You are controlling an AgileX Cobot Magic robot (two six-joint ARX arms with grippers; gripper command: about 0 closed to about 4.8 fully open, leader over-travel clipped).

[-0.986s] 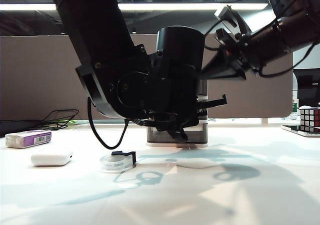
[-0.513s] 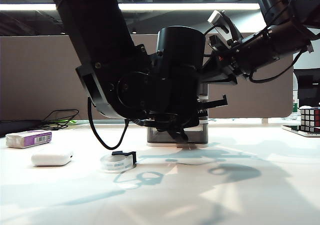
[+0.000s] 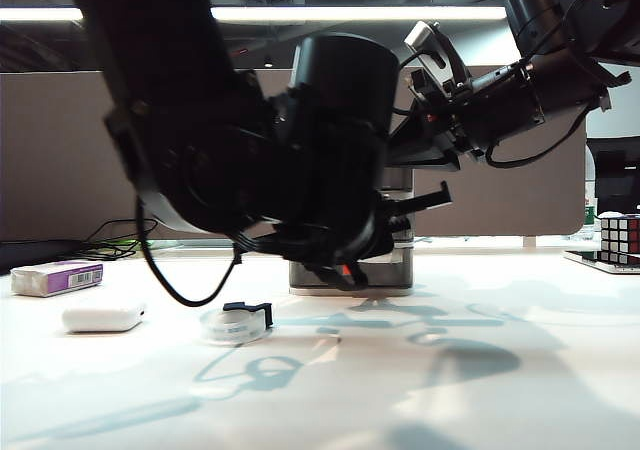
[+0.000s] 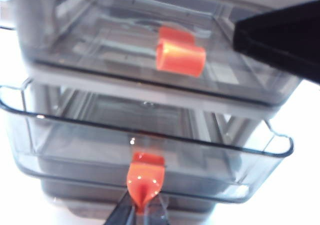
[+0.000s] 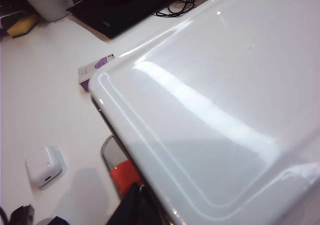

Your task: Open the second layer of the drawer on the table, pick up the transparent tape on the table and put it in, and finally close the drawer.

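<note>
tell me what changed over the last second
The left arm swung toward the left of the exterior view, its left gripper shut on the red-orange handle of the drawer, which stands pulled out. The right arm shifted slightly left. The transparent tape and white case stayed put.

Setting: an office-style lab | Evidence: long ceiling strip light (image 3: 350,13), brown cubicle partition (image 3: 60,150) behind a wide white table (image 3: 520,370) | Desk clutter: black cables (image 3: 115,240), a Rubik's cube (image 3: 620,238), a white rounded case (image 3: 102,316) (all lay at the table's edges) | Two black robot arms dominated the exterior view.
</note>
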